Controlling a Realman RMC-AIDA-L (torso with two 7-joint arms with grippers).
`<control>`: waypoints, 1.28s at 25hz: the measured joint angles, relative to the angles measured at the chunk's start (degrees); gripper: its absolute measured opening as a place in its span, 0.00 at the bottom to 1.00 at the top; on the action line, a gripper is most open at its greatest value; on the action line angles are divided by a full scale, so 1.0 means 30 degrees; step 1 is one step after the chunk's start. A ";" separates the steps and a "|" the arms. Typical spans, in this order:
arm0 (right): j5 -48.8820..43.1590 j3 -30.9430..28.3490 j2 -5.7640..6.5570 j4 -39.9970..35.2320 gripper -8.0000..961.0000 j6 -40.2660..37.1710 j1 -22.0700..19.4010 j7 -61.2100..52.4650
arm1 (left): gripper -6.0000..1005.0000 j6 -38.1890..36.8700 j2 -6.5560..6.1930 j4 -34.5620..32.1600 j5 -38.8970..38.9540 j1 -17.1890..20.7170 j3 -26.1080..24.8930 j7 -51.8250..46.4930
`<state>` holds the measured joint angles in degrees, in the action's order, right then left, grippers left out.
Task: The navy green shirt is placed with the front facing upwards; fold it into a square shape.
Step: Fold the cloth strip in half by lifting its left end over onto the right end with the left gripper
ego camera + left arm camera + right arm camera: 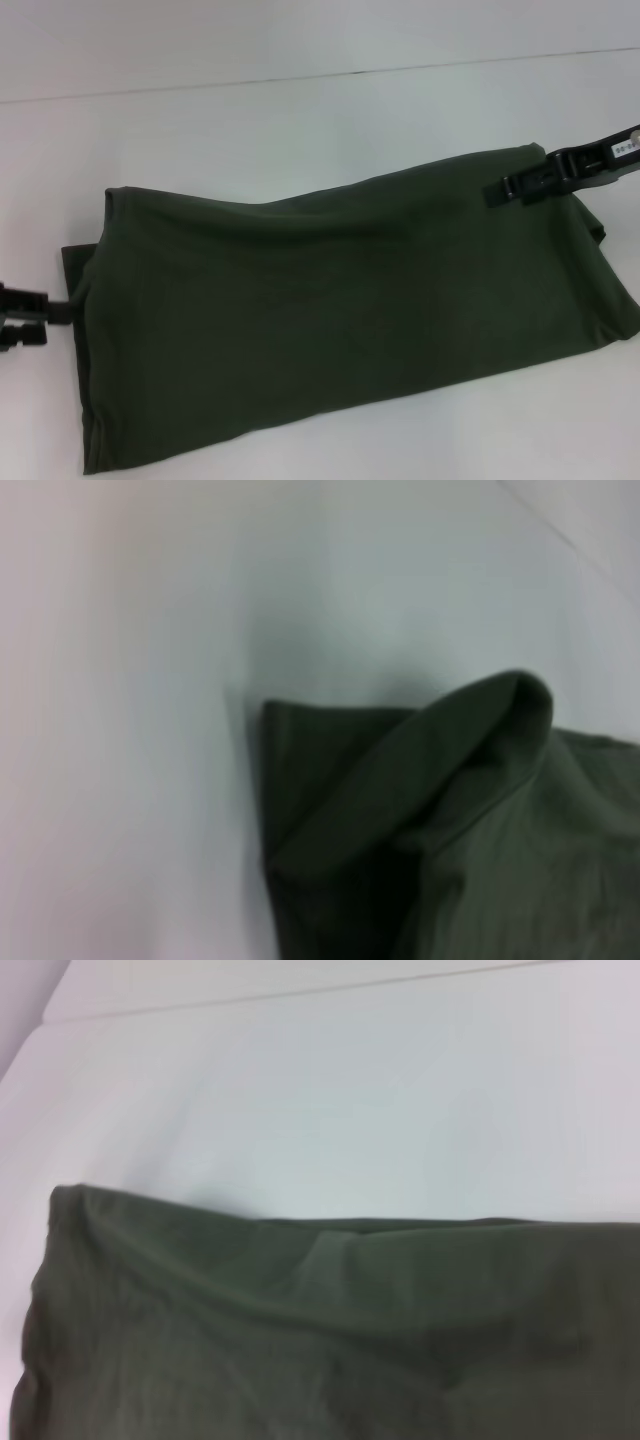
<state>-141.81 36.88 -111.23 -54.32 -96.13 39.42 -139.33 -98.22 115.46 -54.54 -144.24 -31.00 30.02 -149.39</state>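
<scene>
The navy green shirt (340,320) lies as a long folded band across the white table (300,120), plain green side up, with no print showing. My left gripper (40,315) sits at the band's left edge, touching or nearly touching the cloth. In the left wrist view that shirt (500,860) corner shows a raised, curled fold over a flat lower layer. Over the shirt's far right corner sits my right gripper (515,188). The right wrist view shows the shirt (320,1340) with its far edge lying flat on the table.
A table seam or edge (320,75) runs across the far side. White tabletop (250,140) stretches beyond the shirt and along its near right side (520,430).
</scene>
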 joint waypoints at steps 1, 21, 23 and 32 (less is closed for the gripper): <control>0.0002 -0.0072 0.0062 -0.0013 0.83 0.0001 -0.0025 -0.0126 | 0.46 -0.0125 -0.0084 0.0168 -0.0097 0.0081 0.0031 0.0100; -0.0074 -0.0332 0.0811 0.0020 0.83 -0.0049 -0.0142 -0.1542 | 0.47 0.0581 -0.0210 0.1874 -0.1959 -0.0844 0.1585 -0.0162; -0.0073 -0.0337 0.0844 0.0025 0.83 -0.0045 -0.0221 -0.1550 | 0.47 0.1042 -0.0139 0.1913 -0.1961 -0.0865 0.1791 -0.0277; -0.0002 -0.0399 0.0941 0.0031 0.83 -0.0048 -0.0481 -0.1546 | 0.55 0.1417 -0.0142 0.1742 -0.1553 -0.0843 0.1538 0.0681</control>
<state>-141.81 35.68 -108.41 -54.22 -96.27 37.98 -143.97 -93.97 115.03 -49.32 -148.89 -33.52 34.64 -147.35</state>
